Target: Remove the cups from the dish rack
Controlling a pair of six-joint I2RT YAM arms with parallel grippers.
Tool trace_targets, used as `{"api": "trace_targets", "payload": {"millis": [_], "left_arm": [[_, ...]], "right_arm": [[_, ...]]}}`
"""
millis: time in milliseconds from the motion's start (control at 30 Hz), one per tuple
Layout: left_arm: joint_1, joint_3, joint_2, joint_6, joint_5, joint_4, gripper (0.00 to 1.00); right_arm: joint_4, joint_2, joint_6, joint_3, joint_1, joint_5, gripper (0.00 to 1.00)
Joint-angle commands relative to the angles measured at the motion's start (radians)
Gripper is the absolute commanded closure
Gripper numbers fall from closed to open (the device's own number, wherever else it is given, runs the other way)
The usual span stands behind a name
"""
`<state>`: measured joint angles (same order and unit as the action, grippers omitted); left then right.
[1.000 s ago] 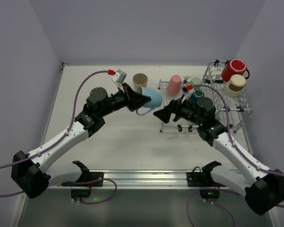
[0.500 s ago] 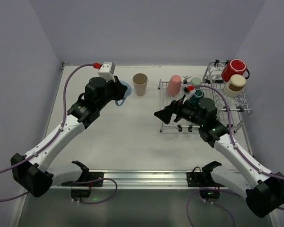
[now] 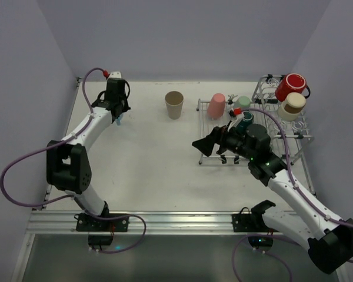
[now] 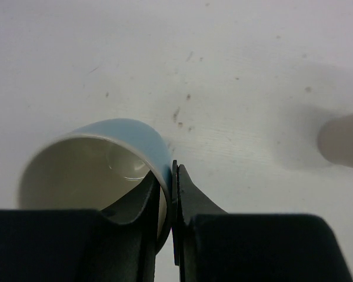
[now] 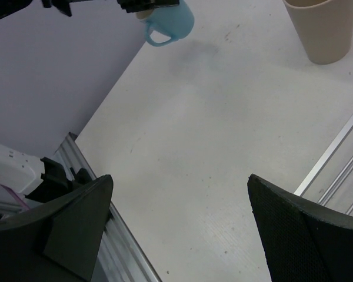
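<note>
The left fingers (image 4: pixel 191 202) pinched the blue mug (image 4: pixel 106 155) by its rim over the far left of the worktop (image 3: pixel 153 164). It should sit flat before they let go. The right fingers (image 5: pixel 300 235) were wide open beside the dish rack (image 3: pixel 282 136)

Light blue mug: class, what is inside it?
The light blue mug holds one left gripper finger, pinching its wall; otherwise bare cream. The gripper hides its lower part.
</note>
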<state>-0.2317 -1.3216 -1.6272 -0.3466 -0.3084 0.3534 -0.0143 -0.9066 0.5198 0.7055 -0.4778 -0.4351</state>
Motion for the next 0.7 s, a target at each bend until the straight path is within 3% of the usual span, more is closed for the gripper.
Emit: {"api": "trace_targets", "payload": {"millis": [0, 233, 467, 667], "left_arm": [[0.063, -0.090, -0.043, 0.057, -0.070, -0.022, 1.00], [0.146, -0.139, -0.184, 0.078, -0.023, -0.025, 1.00], [0.184, -0.215, -0.259, 0.101, 0.020, 0.019, 1.00], [0.204, -0.228, -0.293, 0.097, 0.049, 0.032, 0.80]], "right_arm": [[0.005, 0.014, 0.017, 0.008, -0.034, 0.035, 0.01], [0.011, -0.023, -0.012, 0.037, -0.131, 0.108, 0.01], [0.056, -0.061, -0.014, 0.060, -0.153, 0.173, 0.01], [0.094, -0.072, -0.020, 0.086, -0.160, 0.262, 0.01]]}}
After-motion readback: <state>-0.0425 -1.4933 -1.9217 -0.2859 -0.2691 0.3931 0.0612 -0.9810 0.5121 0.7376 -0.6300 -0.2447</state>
